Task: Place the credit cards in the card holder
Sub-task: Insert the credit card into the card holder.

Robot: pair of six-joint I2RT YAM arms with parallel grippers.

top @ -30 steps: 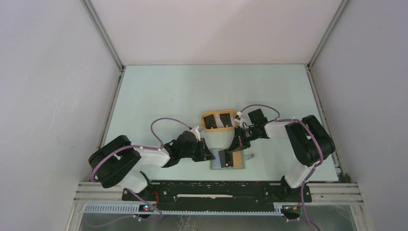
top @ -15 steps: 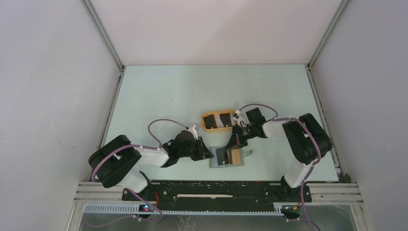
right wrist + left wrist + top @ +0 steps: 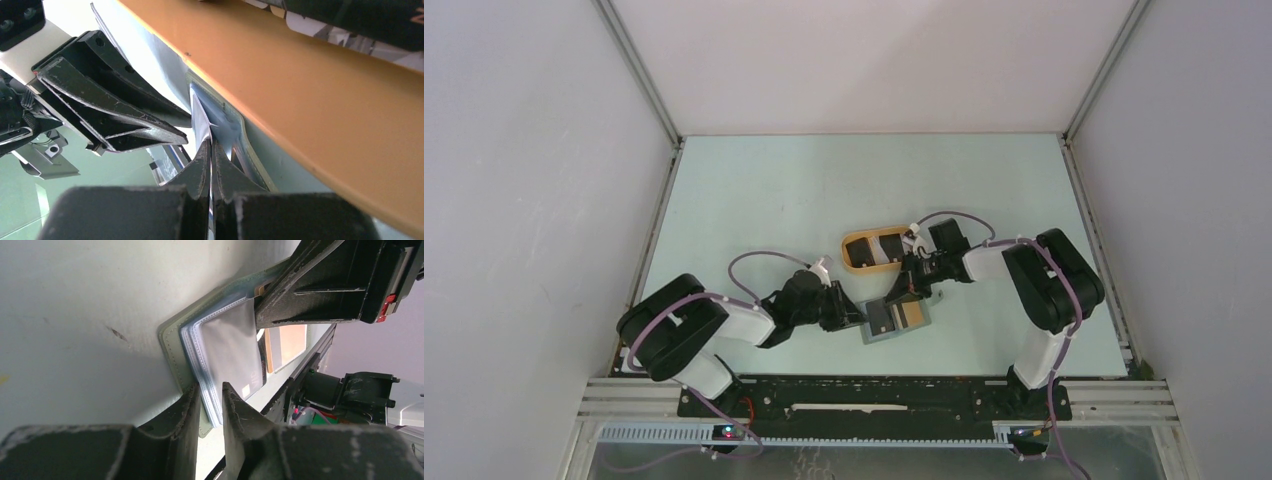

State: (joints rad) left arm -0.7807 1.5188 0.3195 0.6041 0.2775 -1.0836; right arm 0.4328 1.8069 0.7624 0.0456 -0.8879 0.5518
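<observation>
The grey-green card holder (image 3: 890, 337) lies open near the table's front edge. A dark credit card (image 3: 881, 318) sits in its left half and a tan one (image 3: 909, 315) in its right half. My left gripper (image 3: 856, 317) is shut on the holder's left edge, cover and clear sleeves (image 3: 200, 332) between its fingers (image 3: 190, 405). A grey card (image 3: 232, 345) shows inside a sleeve. My right gripper (image 3: 907, 293) is shut on a thin pale sheet (image 3: 200, 117) standing at the holder's far rim (image 3: 245, 145). Whether that sheet is a card or a sleeve is unclear.
An orange oval tray (image 3: 854, 262) holding black cards (image 3: 890, 246) stands just behind the holder. Its wall (image 3: 310, 85) runs close past my right fingers. The left gripper's body (image 3: 110, 105) faces the right one across the holder. Enclosure walls ring the table.
Both grippers and the card holder between them have shifted slightly left and away from the front edge, toward the orange tray. The holder has turned a little.
</observation>
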